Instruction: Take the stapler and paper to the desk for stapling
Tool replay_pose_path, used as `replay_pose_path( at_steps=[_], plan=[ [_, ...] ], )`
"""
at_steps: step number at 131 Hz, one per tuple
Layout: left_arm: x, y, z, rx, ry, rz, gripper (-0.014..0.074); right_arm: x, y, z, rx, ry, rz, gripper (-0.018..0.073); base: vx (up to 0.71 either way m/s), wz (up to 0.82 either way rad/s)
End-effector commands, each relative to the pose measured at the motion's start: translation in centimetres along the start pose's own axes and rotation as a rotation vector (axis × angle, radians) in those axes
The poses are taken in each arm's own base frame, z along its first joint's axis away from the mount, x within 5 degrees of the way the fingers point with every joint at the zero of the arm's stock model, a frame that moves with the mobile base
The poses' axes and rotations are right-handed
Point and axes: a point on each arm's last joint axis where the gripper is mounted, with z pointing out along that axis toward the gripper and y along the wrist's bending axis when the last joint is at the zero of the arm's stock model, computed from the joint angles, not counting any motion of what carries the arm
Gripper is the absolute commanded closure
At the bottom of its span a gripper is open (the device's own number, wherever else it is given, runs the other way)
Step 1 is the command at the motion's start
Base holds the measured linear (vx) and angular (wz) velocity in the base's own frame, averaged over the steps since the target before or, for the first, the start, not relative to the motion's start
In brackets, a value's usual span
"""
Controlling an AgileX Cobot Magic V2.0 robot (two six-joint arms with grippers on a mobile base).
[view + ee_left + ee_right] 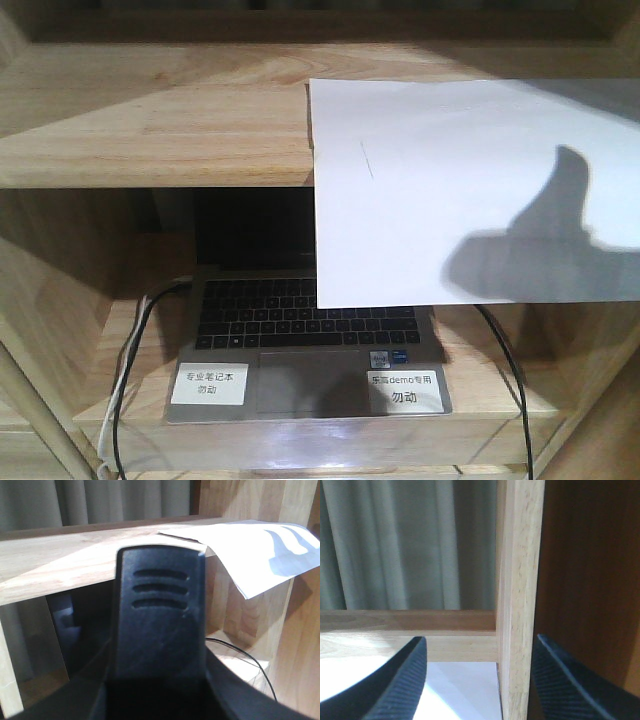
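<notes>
The paper [470,190] is a white sheet lying on the upper shelf board [150,120], and its front part hangs out over the edge. A gripper's shadow falls on it. In the left wrist view the black stapler [159,605], marked by three grooves, stands upright in my left gripper [157,692], which is shut on it, with the paper [255,550] off to the right. My right gripper [479,680] is open, low over the paper [465,690]. Its fingers [400,685] straddle the shelf's upright post [517,605]. The desk is out of view.
An open laptop [300,330] with two white labels sits on the lower shelf under the overhanging sheet. Black and white cables [125,380] run down at its left, and another black cable [505,350] at its right. A grey curtain [395,545] hangs behind the shelf.
</notes>
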Motion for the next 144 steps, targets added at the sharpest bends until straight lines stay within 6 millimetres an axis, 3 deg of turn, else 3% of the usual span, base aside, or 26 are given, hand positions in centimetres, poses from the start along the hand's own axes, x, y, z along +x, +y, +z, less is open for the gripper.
replay_pose_path(
  at_steps=[1, 94, 106, 129, 144],
  plan=[
    [-1.91, -0.02, -0.24, 0.002, -0.135, -0.007, 0.0603, -1.35, -0.07, -0.11, 0.008, -0.096, -0.010, 0.0125, 0.00, 0.00],
    [-1.91, -0.02, -0.24, 0.002, -0.135, -0.007, 0.0603, -1.35, -0.06, -0.11, 0.007, -0.096, -0.009, 0.0118, 0.00, 0.00],
    [-1.91, -0.02, -0.24, 0.002, -0.135, -0.007, 0.0603, -1.35, -0.01, -0.11, 0.001, -0.096, 0.000, 0.0066, 0.00, 0.00],
    [-1.91, -0.02, -0.24, 0.002, -0.135, -0.007, 0.0603, -1.35, 0.04, -0.11, -0.005, -0.096, 0.012, -0.0172, 0.00, 0.00],
    [-1.91, -0.02, -0.24, 0.002, -0.135, -0.007, 0.0603, -1.35, 0.04, -0.11, -0.005, -0.096, 0.012, -0.0164, 0.00, 0.00]
  ],
)
